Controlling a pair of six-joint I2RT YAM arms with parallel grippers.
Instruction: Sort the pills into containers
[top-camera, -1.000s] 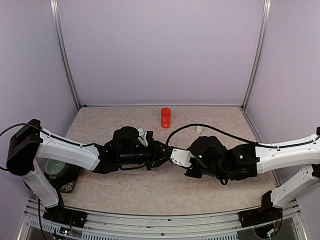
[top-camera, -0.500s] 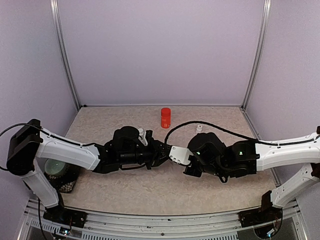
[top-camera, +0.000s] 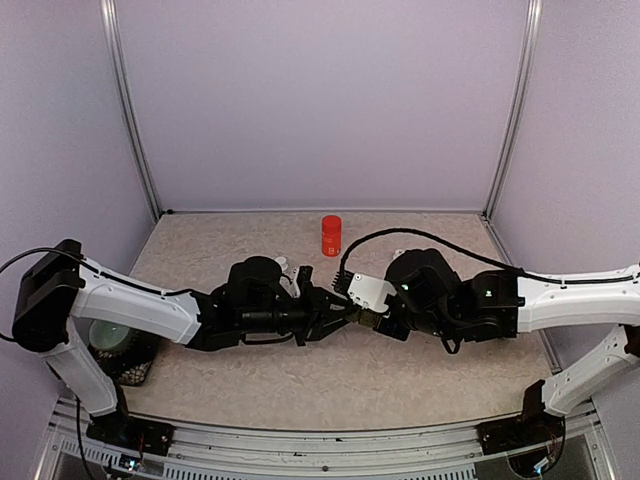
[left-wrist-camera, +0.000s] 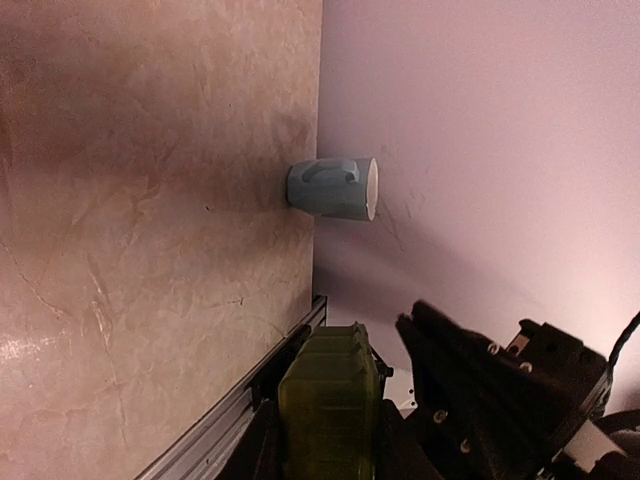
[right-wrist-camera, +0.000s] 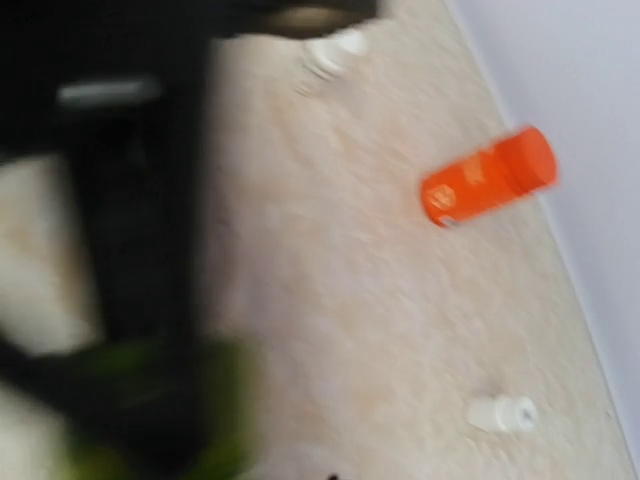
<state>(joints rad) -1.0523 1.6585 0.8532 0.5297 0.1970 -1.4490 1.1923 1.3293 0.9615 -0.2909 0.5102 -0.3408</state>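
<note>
- The table (top-camera: 300, 385) has a beige top with marbled veining, and pale purple walls close it in at the back and on both sides.
- An orange-red bottle (top-camera: 331, 235) stands upright on it near the back wall, about midway across. The right wrist view also shows it (right-wrist-camera: 487, 177).
- A small white cap-like piece (right-wrist-camera: 497, 412) lies on the table near the bottle, and a second white piece (right-wrist-camera: 335, 52) lies further off. It is too blurred to name.
- A pale blue mug (left-wrist-camera: 335, 187) stands on the table close to a side wall.
</note>
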